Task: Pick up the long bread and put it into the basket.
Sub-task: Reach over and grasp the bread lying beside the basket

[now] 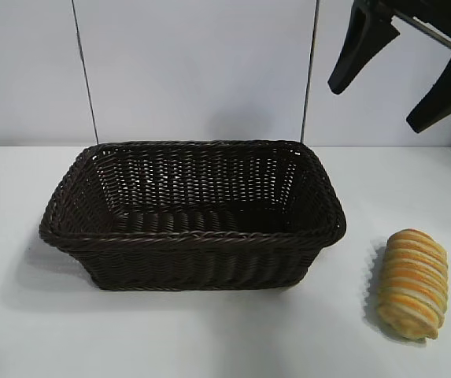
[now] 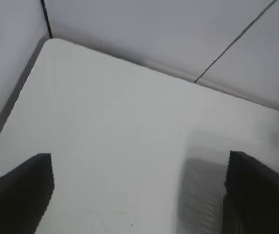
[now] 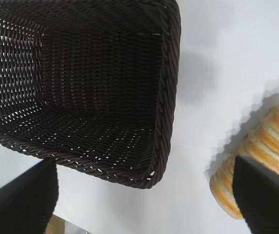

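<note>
The long bread (image 1: 412, 283), an oval loaf striped golden-orange and pale yellow, lies on the white table to the right of the basket (image 1: 194, 236). The basket is dark brown wicker, rectangular, with nothing in it. My right gripper (image 1: 398, 79) hangs open high at the upper right, well above and behind the bread. In the right wrist view the basket rim (image 3: 166, 97) and part of the bread (image 3: 256, 161) show beyond the open right gripper (image 3: 144, 195). The left gripper (image 2: 139, 190) shows only in its own wrist view, open over bare table.
The white table (image 1: 225, 339) runs to a pale back wall with two thin dark vertical seams (image 1: 86, 79). In the left wrist view a rounded table corner (image 2: 49, 41) meets the wall.
</note>
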You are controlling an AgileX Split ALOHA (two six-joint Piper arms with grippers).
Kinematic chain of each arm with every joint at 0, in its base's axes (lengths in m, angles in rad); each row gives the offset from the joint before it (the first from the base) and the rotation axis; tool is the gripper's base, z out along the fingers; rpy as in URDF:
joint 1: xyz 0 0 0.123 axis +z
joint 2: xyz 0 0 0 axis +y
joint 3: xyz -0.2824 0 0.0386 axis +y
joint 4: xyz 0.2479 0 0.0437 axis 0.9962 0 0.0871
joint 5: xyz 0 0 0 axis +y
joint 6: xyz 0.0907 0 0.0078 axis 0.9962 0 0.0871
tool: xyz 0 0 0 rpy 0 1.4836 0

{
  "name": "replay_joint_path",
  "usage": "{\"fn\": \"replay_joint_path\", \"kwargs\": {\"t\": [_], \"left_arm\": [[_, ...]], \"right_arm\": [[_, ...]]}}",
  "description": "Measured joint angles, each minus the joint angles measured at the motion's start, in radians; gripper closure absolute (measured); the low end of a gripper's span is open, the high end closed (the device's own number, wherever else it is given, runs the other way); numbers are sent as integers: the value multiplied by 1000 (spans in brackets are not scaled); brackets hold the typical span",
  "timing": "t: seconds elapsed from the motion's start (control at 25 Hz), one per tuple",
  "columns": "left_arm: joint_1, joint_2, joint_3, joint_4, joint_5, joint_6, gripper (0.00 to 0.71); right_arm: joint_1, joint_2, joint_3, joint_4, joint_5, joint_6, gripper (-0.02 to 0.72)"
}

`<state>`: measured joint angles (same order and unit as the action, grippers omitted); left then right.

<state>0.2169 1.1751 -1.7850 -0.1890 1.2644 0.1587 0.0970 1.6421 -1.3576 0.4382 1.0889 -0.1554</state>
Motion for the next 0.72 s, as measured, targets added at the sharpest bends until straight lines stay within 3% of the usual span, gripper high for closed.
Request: {"fn": "replay_joint_path", "kwargs": {"t": [0.08, 0.2, 0.32, 0.72], "left_arm": [[-107, -89, 66, 63, 6, 4, 16], [-202, -233, 182, 154, 7, -8, 16], [-217, -391, 313, 201, 4, -42, 15], [-217, -838, 804, 178, -30, -95, 14]], "right_arm": [[0, 0, 0, -1, 1, -2, 8], [0, 0, 0, -2, 0, -6, 8], [0, 0, 0, -3, -4, -20, 8], [0, 0, 0, -3, -19, -34, 8]]}}
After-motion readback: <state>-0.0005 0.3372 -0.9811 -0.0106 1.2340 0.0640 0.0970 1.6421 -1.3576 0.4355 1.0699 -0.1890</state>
